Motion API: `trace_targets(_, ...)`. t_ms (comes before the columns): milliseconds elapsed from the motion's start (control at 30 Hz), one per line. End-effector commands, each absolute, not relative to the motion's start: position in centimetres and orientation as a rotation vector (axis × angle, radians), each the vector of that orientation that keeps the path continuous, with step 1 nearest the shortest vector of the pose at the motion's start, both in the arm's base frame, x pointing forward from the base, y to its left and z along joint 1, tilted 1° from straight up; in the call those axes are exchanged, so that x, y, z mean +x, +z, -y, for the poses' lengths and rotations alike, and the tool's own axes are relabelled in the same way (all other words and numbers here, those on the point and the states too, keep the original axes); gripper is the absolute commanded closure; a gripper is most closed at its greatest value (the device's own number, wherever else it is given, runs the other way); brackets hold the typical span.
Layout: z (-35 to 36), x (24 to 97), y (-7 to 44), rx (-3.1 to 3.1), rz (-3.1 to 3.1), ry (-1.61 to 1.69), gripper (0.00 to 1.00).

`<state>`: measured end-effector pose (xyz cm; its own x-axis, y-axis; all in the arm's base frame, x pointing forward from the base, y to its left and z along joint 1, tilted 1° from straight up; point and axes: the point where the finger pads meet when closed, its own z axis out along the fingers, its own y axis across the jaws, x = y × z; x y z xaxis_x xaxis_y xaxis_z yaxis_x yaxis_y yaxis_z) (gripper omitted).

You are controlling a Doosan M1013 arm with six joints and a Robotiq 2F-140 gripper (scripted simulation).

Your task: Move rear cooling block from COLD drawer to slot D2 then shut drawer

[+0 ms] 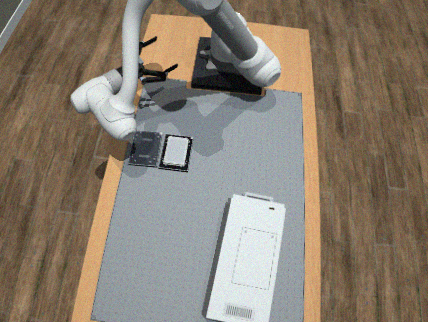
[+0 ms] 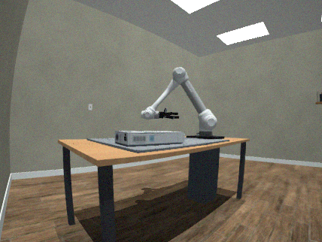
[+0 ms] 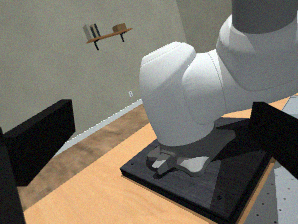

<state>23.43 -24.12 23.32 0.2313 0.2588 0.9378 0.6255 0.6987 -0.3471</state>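
Claw (image 1: pixel 166 54) (image 2: pixel 178 115) (image 3: pixel 161 116) wide, holding nothing; D2 (image 1: pixel 145 148) below it unfilled, COLD (image 1: pixel 255 212) (image 2: pixel 162 137) farther off, seemingly shut: whole transfer left.

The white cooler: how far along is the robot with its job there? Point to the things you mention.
Nothing looks done yet: the far deck slot, D2 (image 1: pixel 145 149), shows no block. Nothing is in hand either; the open end effector (image 1: pixel 166 52) (image 2: pixel 178 115) (image 3: pixel 161 116) is away from the cooler (image 1: pixel 225 280) (image 2: pixel 162 138), whose drawer looks shut. Left: open it, move the rear block with its tubes to D2, shut the drawer.
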Motion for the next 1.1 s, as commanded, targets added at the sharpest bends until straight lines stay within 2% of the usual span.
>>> trace_targets(0,24.1,23.4,23.4,-0.815,1.353,-0.295,0.0)
trace_targets(33,24.1,23.4,23.4,-0.815,1.353,-0.295,0.0)
trace_targets(67,23.8,23.6,23.2,-0.833,1.357,-0.272,0.65)
trace_targets(1067,18.5,28.1,20.4,-1.401,1.387,0.322,0.65)
